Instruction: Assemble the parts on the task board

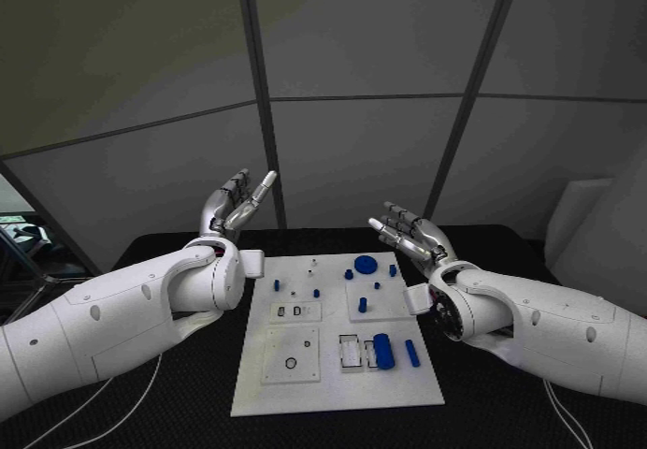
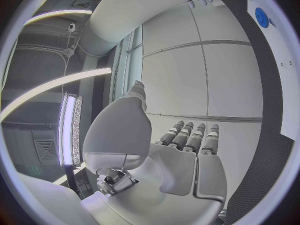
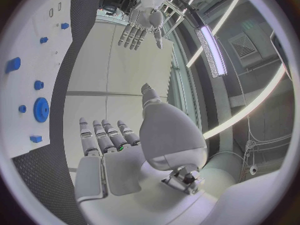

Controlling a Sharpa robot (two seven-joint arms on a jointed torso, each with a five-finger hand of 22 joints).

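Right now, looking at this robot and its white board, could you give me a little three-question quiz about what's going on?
1. True or false: the left hand holds a blue part.
2. Where does the round blue disc lie: A) on the task board, at its far end, B) on the black table, C) in the right hand?
3. Are the hands touching the board?

Key: 1 false; 2 A; 3 no, both are raised, open, beside its far end.

Head camera is looking down over task board (image 1: 337,374); wrist cameras are facing the far wall, sharing the board's edge (image 3: 25,60).
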